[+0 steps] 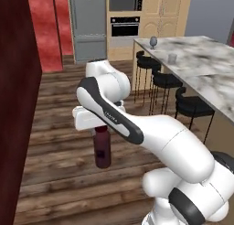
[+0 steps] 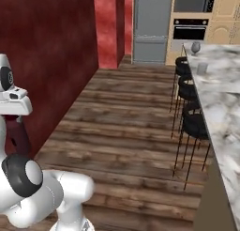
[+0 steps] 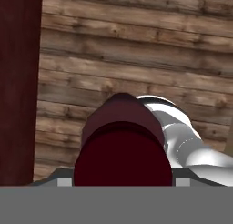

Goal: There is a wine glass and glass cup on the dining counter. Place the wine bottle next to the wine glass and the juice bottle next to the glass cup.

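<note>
My gripper (image 1: 101, 127) is shut on the juice bottle (image 1: 103, 149), a stubby dark maroon bottle that hangs upright from it above the wooden floor. In the hand view the bottle's wide cap (image 3: 123, 148) sits between the gripper (image 3: 123, 180) fingers. The dining counter (image 1: 208, 68) with its veined marble top runs along the right, well apart from the bottle. On its far end stands the stemmed wine glass (image 1: 153, 41) (image 2: 195, 47). The short glass cup (image 1: 172, 58) (image 2: 202, 68) stands a little nearer on the same counter (image 2: 225, 101). The wine bottle is out of view.
Three black stools (image 1: 165, 81) (image 2: 193, 124) line the counter's near side. A dark red wall (image 1: 16, 105) stands close on the left. A grey fridge (image 1: 89, 25) and a built-in oven (image 1: 124, 26) are at the back. Wooden floor (image 2: 126, 127) lies open between.
</note>
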